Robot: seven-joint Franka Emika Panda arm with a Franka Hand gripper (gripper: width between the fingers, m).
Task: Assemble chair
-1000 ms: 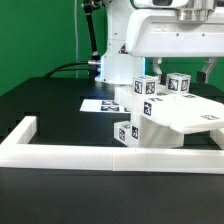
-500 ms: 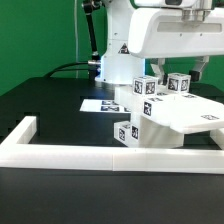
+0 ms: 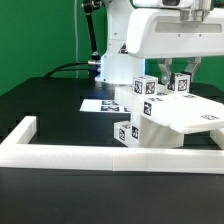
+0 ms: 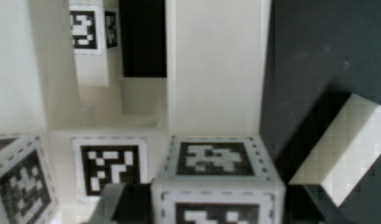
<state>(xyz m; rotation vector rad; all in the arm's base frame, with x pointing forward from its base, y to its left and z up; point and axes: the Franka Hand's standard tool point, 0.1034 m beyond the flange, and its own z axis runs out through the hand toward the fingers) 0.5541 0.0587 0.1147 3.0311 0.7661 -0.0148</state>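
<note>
Find the gripper (image 3: 183,72) at the upper right of the exterior view. Its jaws are closed on a small tagged cube on top of the chair (image 3: 160,115). The chair lies right of centre on the black table (image 3: 50,120), with its flat seat (image 3: 190,118) extending to the right edge. A second tagged cube (image 3: 146,88) stands just left of the held cube. The marker board (image 3: 100,104) lies behind the chair. The white frame (image 3: 60,152) runs across the foreground. In the wrist view, a tagged block (image 4: 213,180) fills the lower centre.
</note>
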